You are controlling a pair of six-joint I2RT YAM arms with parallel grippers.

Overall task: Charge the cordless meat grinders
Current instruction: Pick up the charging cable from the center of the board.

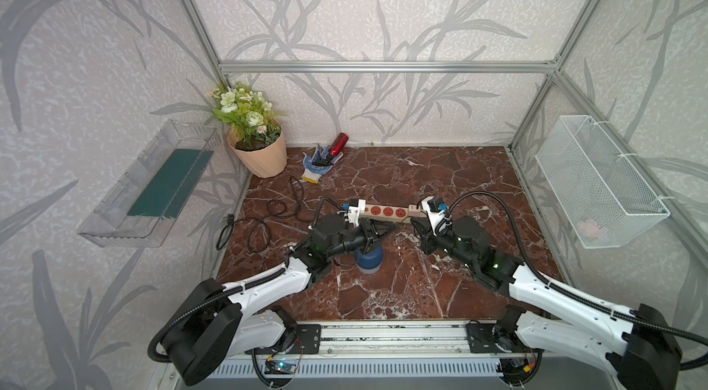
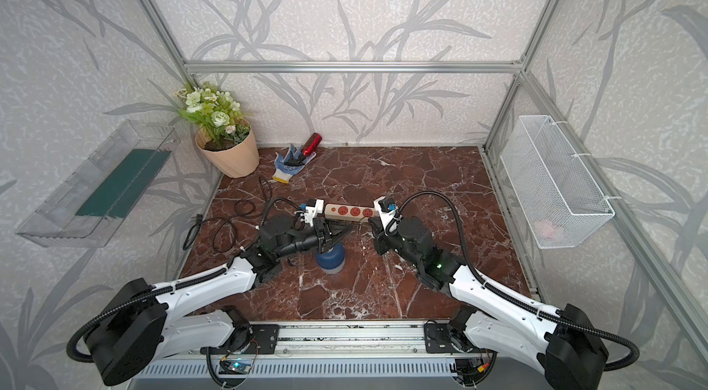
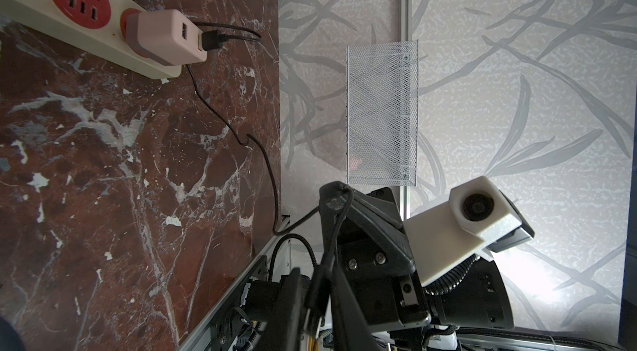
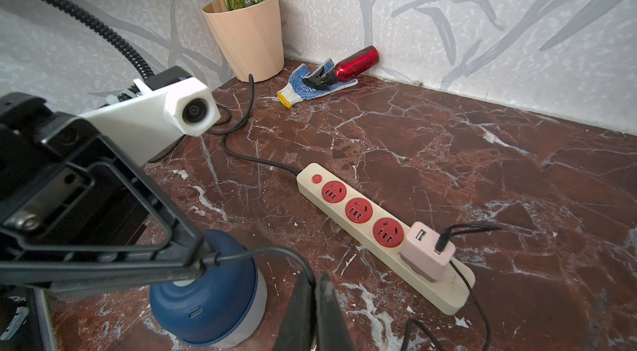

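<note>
Right wrist view, lower left of the frame: upright on the marble table (image 4: pixel 448 159), the cordless meat grinder (image 4: pixel 206 301), long axis vertical, small charging port (image 4: pixel 195 313) on the side of the blue dome, facing the frame's bottom edge. Directly above the dome, the left gripper (image 4: pixel 206 258), clenched on the black charging cable (image 4: pixel 275 251), apparently at its plug end. Just right of that, the right gripper (image 4: pixel 313 285), pinched shut on the same cable a little further along. Toward centre right, the cream power strip (image 4: pixel 362 221), with the pink adapter (image 4: pixel 427 252) seated in it and the cable's far end plugged in.

Seems to hinge on one relation: plug above, port lower down on the side wall. Probably calls for coming down beside the dome and pushing in level, not dropping straight. Left arm nearer by far.

In both top views, only the grinder's blue flank (image 1: pixel 369 259) (image 2: pixel 330 258) below centre, half covered by the left gripper; no port to be seen. Left wrist view: adapter and cable run clear at upper left, no sure sight of the grinder.
</note>
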